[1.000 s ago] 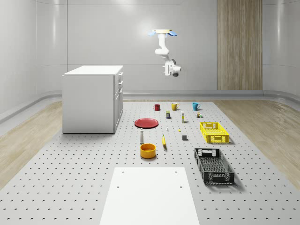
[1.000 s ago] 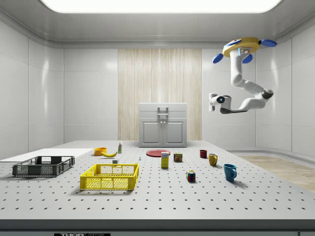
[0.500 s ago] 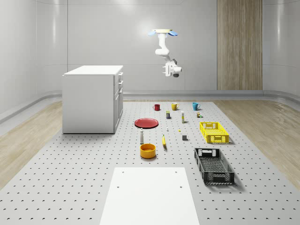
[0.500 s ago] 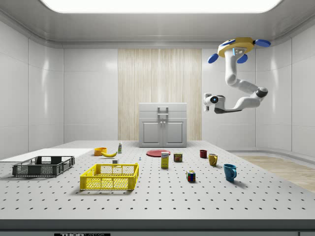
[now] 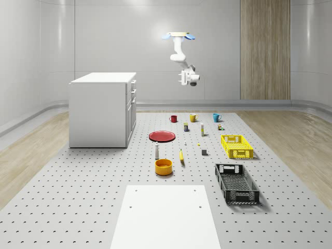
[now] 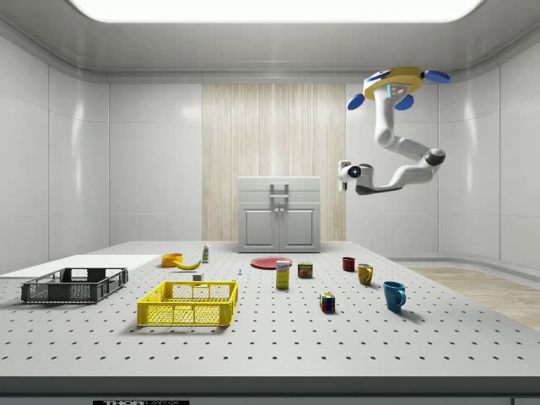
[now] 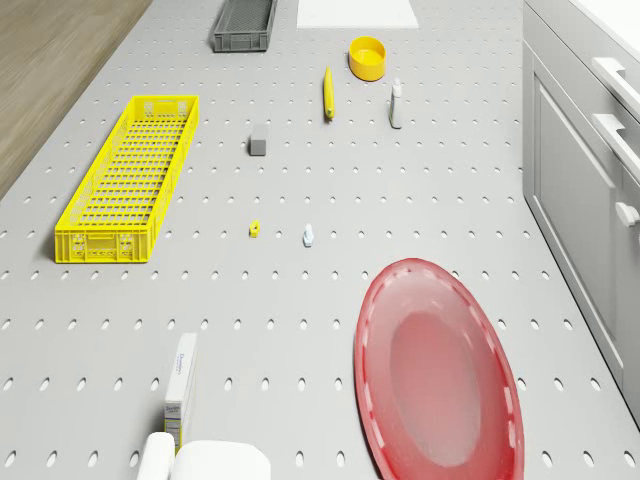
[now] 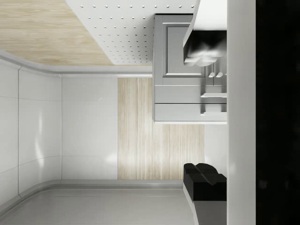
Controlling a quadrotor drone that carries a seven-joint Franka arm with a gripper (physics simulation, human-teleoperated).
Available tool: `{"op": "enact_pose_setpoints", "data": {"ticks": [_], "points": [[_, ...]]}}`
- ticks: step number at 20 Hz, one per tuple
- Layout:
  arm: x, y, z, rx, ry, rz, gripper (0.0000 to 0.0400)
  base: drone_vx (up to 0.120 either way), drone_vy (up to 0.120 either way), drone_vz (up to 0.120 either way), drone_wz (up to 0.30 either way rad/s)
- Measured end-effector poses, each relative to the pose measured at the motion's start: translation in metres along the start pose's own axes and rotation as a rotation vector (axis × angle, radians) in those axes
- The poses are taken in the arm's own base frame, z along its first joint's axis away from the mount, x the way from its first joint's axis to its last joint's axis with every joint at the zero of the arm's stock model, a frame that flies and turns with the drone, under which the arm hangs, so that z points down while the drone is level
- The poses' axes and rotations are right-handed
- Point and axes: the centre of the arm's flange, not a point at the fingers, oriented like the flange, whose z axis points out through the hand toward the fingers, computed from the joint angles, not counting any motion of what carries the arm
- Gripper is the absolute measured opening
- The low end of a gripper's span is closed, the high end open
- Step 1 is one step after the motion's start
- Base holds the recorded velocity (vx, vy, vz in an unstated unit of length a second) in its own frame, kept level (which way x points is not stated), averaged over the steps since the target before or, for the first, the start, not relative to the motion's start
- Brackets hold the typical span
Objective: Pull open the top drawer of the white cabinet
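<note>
Hovering high in the upper middle of the whole-scene view, the drone (image 5: 181, 36) hangs over the far end of the perforated table (image 5: 78, 207), above the row of three mugs: one red mug (image 5: 173, 119), one yellow mug (image 5: 193, 118) and one blue mug (image 5: 216, 117). Its arm bends down and sideways, carrying the gripper (image 5: 183, 78) in open air, well apart from the white cabinet (image 5: 99, 111) at the left of that frame. In the wrist view two dark fingertips (image 8: 204, 178) stand apart with the cabinet seen between them, so the gripper looks parted and holds nothing, though how wide is hard to judge. The top drawer (image 6: 279, 186) sits flush in the cabinet front in the side view, just under the cabinet's top, with a second drawer below it and two doors beneath. One red plate (image 5: 162, 136) lies on the table near the cabinet's front. Two crates sit toward the right of the whole-scene view: one yellow crate (image 5: 236, 146) and one black crate (image 5: 236, 183) nearer the camera. One orange bowl (image 5: 163, 166), one banana (image 5: 181, 156) and one small white bottle (image 5: 156, 152) lie close together in the middle.
</note>
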Motion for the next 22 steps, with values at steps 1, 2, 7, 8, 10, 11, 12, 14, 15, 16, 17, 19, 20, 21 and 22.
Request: {"op": "enact_pose_setpoints", "data": {"ticks": [1,2,7,8,10,11,12,14,15,16,17,19,20,21,22], "points": [[0.0000,0.0000,0.0000,0.000,0.000,0.000,0.0305,0.120,0.000,0.000,0.000],[0.0000,0.0000,0.0000,0.000,0.000,0.000,0.0305,0.120,0.000,0.000,0.000],[0.0000,0.0000,0.0000,0.000,0.000,0.000,0.0305,0.120,-0.080,0.000,0.000],[0.0000,0.0000,0.0000,0.000,0.000,0.000,0.0305,0.120,-0.120,0.000,0.000],[0.0000,0.0000,0.0000,0.000,0.000,0.000,0.0305,0.120,-0.120,0.000,0.000],[0.0000,0.0000,0.0000,0.000,0.000,0.000,0.0305,0.120,-0.120,0.000,0.000],[0.0000,0.0000,0.0000,0.000,0.000,0.000,0.0305,0.120,-0.120,0.000,0.000],[0.0000,0.0000,0.0000,0.000,0.000,0.000,0.0305,0.120,-0.120,0.000,0.000],[0.0000,0.0000,0.0000,0.000,0.000,0.000,0.0305,0.120,-0.120,0.000,0.000],[0.0000,0.0000,0.0000,0.000,0.000,0.000,0.0305,0.120,-0.120,0.000,0.000],[0.0000,0.0000,0.0000,0.000,0.000,0.000,0.0305,0.120,-0.120,0.000,0.000],[0.0001,0.0000,0.0000,0.000,0.000,0.000,0.0305,0.120,-0.120,0.000,0.000],[0.0001,0.0000,0.0000,0.000,0.000,0.000,0.0305,0.120,-0.040,0.000,0.000],[0.0001,0.0000,0.0000,0.000,0.000,0.000,0.0305,0.120,0.000,0.000,0.000],[0.0001,0.0000,0.0000,0.000,0.000,0.000,0.0305,0.120,0.000,0.000,0.000]]}}
